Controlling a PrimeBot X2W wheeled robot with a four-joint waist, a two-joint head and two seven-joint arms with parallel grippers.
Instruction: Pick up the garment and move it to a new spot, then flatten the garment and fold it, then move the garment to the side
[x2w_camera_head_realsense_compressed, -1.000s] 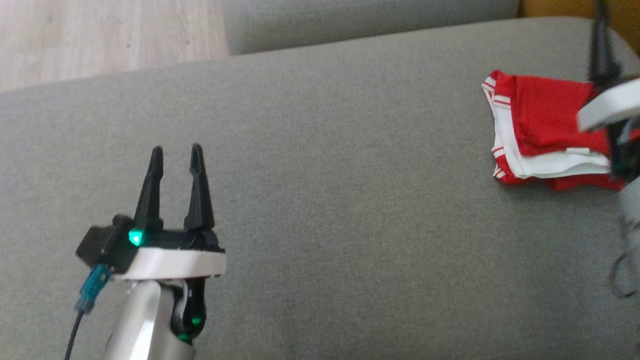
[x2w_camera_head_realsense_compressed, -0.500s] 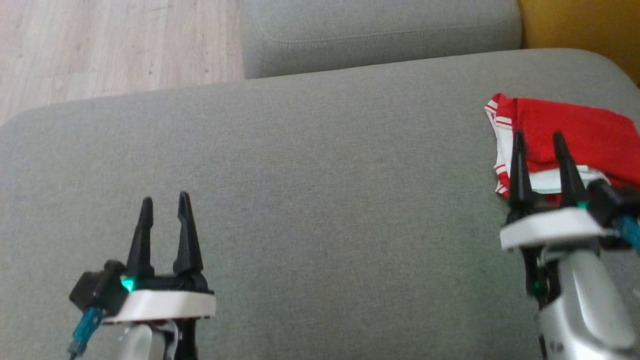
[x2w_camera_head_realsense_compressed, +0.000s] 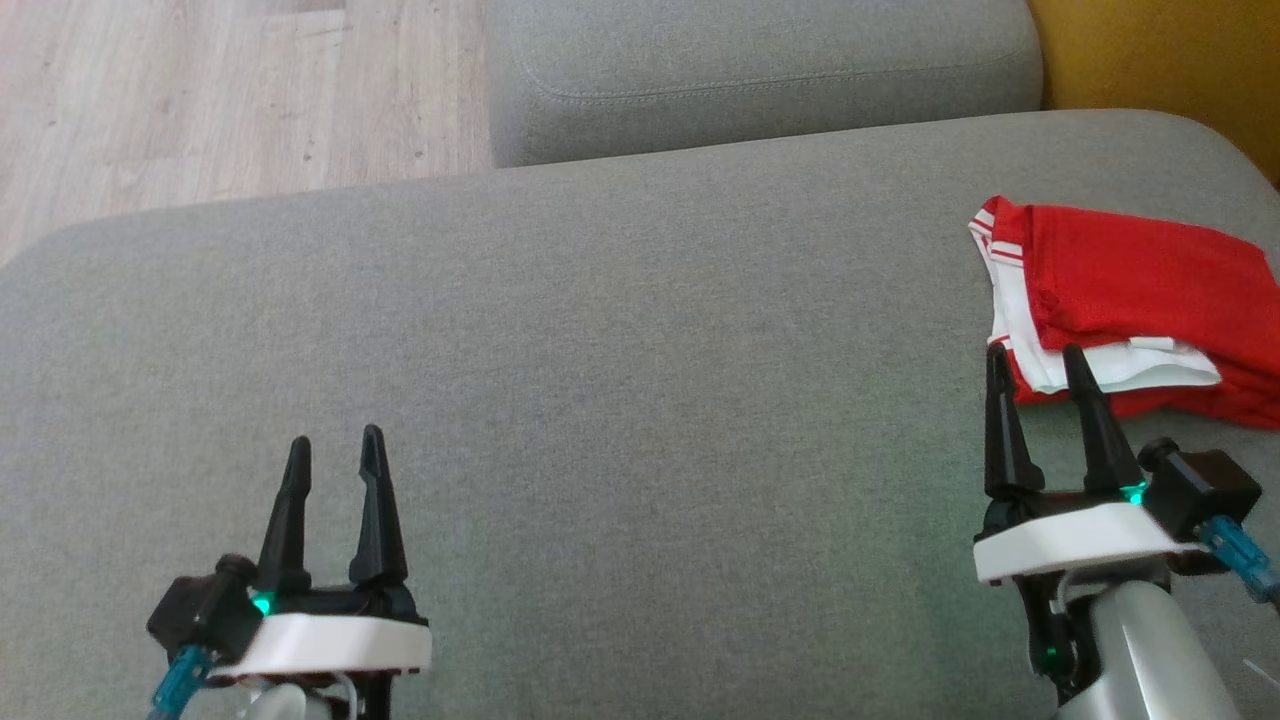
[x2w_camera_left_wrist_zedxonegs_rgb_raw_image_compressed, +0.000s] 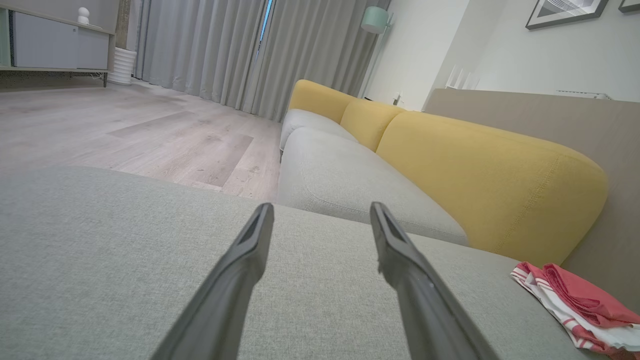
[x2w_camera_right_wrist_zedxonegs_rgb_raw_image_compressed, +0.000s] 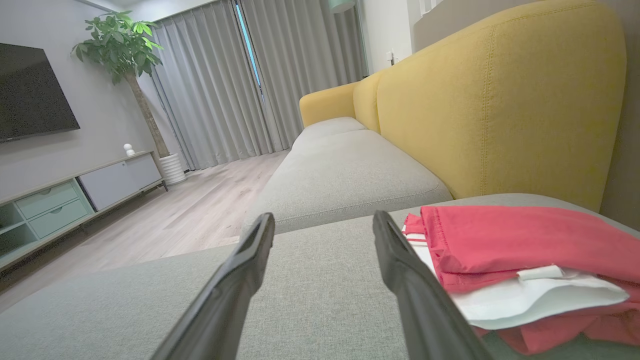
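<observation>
Right gripper (x2w_camera_head_realsense_compressed: 1035, 347), just withdrawn from the folded red-and-white garment (x2w_camera_head_realsense_compressed: 1130, 290), and left gripper (x2w_camera_head_realsense_compressed: 335, 435) gape empty; we judge the task complete.

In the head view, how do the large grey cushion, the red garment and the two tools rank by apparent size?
1. large grey cushion
2. red garment
3. left tool and right tool: alike, so not ranked

garment (x2w_camera_head_realsense_compressed: 1140, 285): red, white inner layer, seemingly red-white striped trim
sofa seat (x2w_camera_head_realsense_compressed: 640, 400): plain grey
backrest (x2w_camera_right_wrist_zedxonegs_rgb_raw_image_compressed: 500, 100): mustard yellow
floor (x2w_camera_head_realsense_compressed: 200, 100): pale wood grain
curtains (x2w_camera_right_wrist_zedxonegs_rgb_raw_image_compressed: 215, 85): grey
</observation>
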